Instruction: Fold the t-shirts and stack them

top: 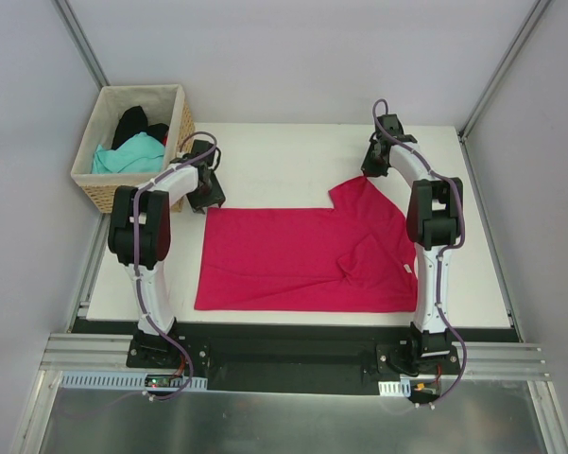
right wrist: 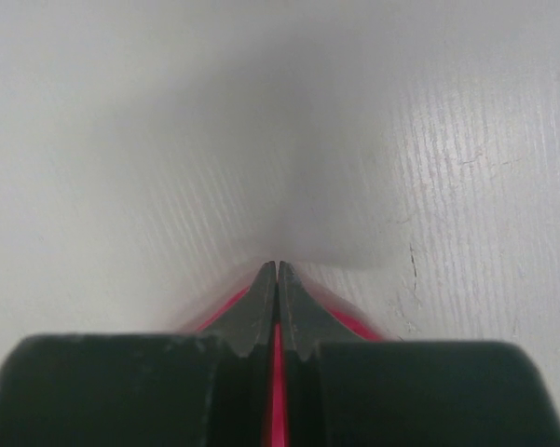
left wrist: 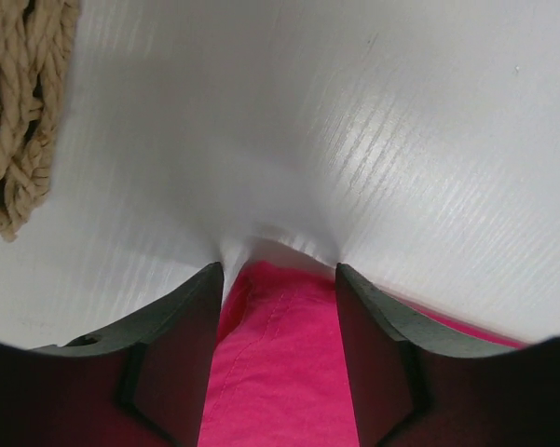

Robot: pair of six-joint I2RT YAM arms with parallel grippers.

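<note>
The crimson-pink t-shirt [top: 284,255] lies spread on the white table [top: 284,151], with a crease near its right side. My left gripper [top: 208,197] is open at the shirt's far left corner. In the left wrist view [left wrist: 278,268] its jaws straddle the pink cloth [left wrist: 284,363] without closing on it. My right gripper [top: 371,168] is at the far right sleeve. In the right wrist view [right wrist: 278,265] it is shut, with a strip of pink cloth [right wrist: 277,391] pinched between the jaws. The teal shirt [top: 128,156] and the black shirt [top: 132,123] lie in the basket.
The wicker basket [top: 140,88] stands at the table's far left corner, just behind the left gripper. Its woven wall shows in the left wrist view [left wrist: 19,112]. Grey walls enclose the table on three sides.
</note>
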